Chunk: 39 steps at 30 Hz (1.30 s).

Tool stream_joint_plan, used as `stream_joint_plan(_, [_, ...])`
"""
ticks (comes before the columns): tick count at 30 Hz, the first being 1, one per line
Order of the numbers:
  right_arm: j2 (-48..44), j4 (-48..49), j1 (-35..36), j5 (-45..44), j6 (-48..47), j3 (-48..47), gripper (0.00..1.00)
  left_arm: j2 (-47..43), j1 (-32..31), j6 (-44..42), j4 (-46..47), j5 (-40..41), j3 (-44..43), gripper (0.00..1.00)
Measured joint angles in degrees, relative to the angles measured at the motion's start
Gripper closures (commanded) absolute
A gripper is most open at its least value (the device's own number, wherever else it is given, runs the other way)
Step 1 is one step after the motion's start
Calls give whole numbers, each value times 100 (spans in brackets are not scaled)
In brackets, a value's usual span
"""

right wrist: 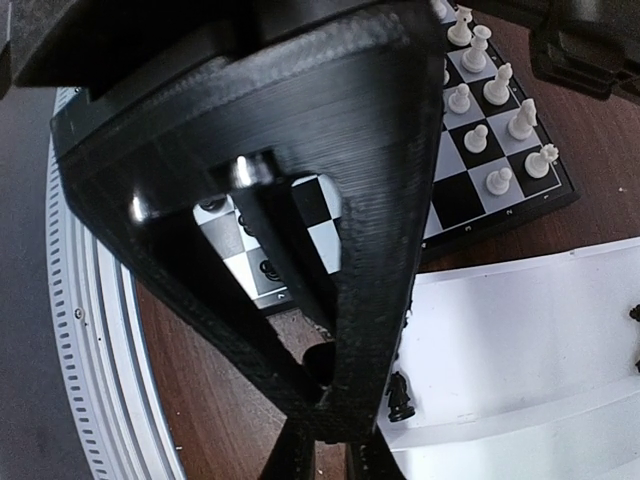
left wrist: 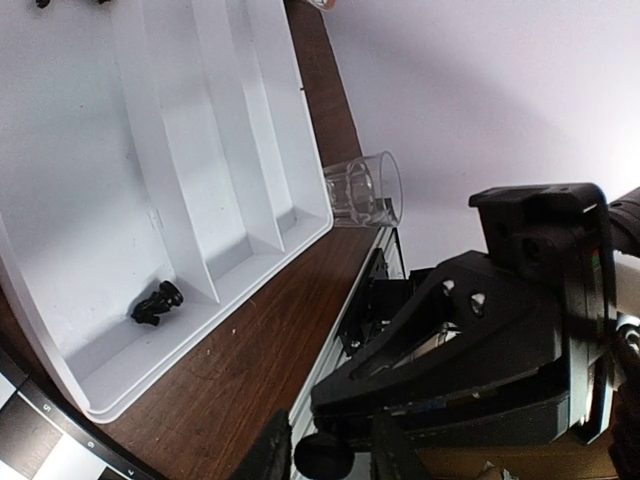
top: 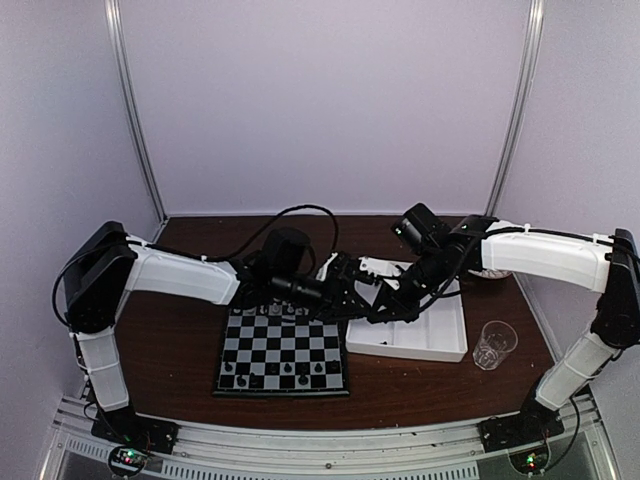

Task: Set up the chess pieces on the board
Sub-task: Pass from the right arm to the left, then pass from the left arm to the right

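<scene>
Crowding was the hazard: both arms hung over the far right corner of the board (top: pixel 283 350), mid-bench, where a nudge could topple white chess pieces (right wrist: pixel 477 138). The left gripper (left wrist: pixel 330 455) stood part-closed about something dark, the right gripper (right wrist: pixel 328 462) narrow; we could not tell either's hold. One black piece (right wrist: pixel 400 395) rested in the tray (top: pixel 435 335) near the right gripper.

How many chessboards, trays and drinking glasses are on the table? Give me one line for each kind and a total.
Chessboard: 1
White tray: 1
Drinking glass: 1
Total: 3
</scene>
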<state>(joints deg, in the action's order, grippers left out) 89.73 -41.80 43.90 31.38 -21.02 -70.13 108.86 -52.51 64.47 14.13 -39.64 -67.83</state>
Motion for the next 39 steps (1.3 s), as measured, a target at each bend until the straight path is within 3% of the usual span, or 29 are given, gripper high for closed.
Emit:
stream_joint_plan(12, [0, 0, 2, -28, 26, 13, 95, 111, 2, 234, 219, -85, 2, 87])
stream_joint_plan(19, [-31, -48, -7, -61, 15, 0, 80, 138, 7, 411, 544, -96, 111, 91])
stream_joint_plan(23, [-153, -332, -184, 122, -61, -203, 72, 138, 42, 610, 1064, -153, 216, 91])
stream_joint_plan(32, [-780, -822, -758, 800, -133, -730, 65, 138, 216, 1023, 2212, -155, 289, 91])
stream_joint_plan(39, [-748, -717, -942, 1187, 195, -763, 58, 136, 369, 1681, 3567, 9, 750, 91])
